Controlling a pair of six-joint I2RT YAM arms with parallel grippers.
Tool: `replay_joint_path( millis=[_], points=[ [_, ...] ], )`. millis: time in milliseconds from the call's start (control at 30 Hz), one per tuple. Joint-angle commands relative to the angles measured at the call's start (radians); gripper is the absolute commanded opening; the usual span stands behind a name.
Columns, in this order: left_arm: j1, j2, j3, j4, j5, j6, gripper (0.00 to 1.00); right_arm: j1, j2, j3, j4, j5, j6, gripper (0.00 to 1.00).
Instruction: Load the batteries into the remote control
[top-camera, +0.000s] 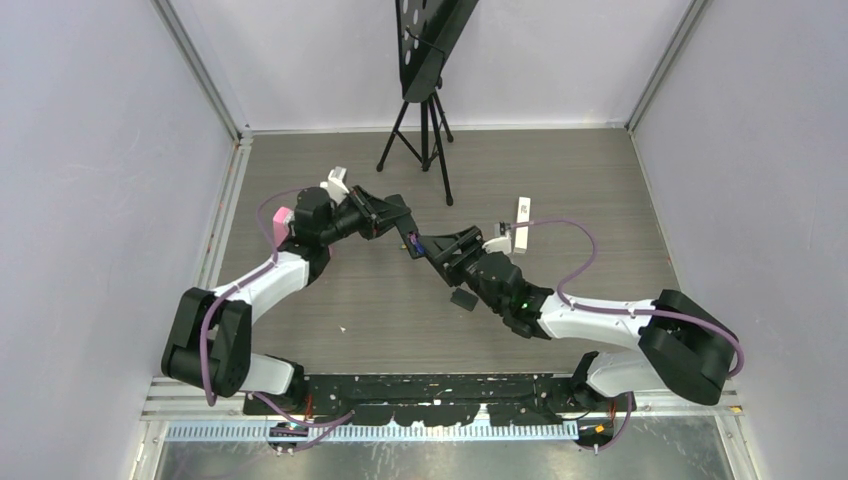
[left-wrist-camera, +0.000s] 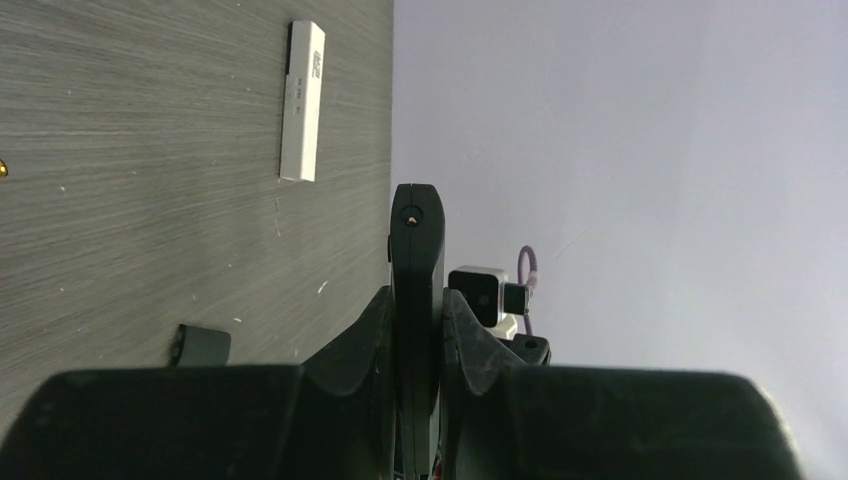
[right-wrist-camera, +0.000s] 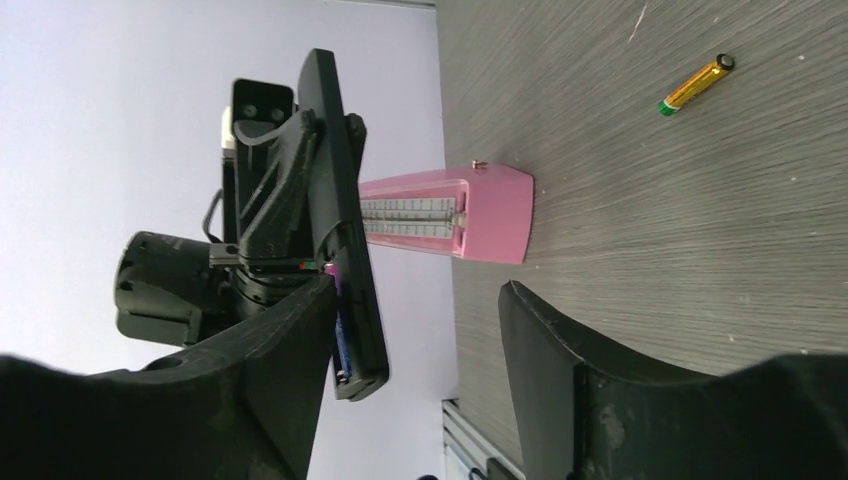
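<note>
At table centre, left gripper clamped remote; right gripper, jaws spread wide, empty, beside it; orange battery lay apart.

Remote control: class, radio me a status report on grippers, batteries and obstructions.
Left gripper shut on black remote. Right gripper open beside it. Orange-yellow battery loose on table. No obstruction seen.

The remote sits in the left pincer, just beside the right pincer.
</note>
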Motion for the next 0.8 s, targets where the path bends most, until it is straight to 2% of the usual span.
replay_joint_path(
  millis=[0,133,267,500,600,767],
  points=[
    [-0.003,-0.013,0.061,-0.022,0.075,0.145,0.0,-0.019,-0.038,-0.023,0.075,-0.064,-0.117,0.67],
    [-0.003,-0.022,0.081,-0.062,0.095,0.238,0.0,-0.024,-0.062,-0.024,0.098,-0.109,-0.184,0.69],
    [-0.003,-0.046,0.114,-0.189,0.086,0.361,0.0,-0.03,-0.112,-0.016,0.04,-0.119,-0.297,0.7],
    [-0.003,-0.055,0.144,-0.278,0.077,0.429,0.0,-0.032,-0.135,0.114,-0.242,-0.214,-0.561,0.71],
    [-0.003,-0.046,0.153,-0.281,0.095,0.438,0.0,-0.032,-0.118,0.156,-0.329,-0.248,-0.653,0.68],
    [-0.003,-0.04,0.178,-0.321,0.125,0.485,0.0,-0.03,-0.089,0.2,-0.377,-0.254,-0.739,0.62]
  ],
)
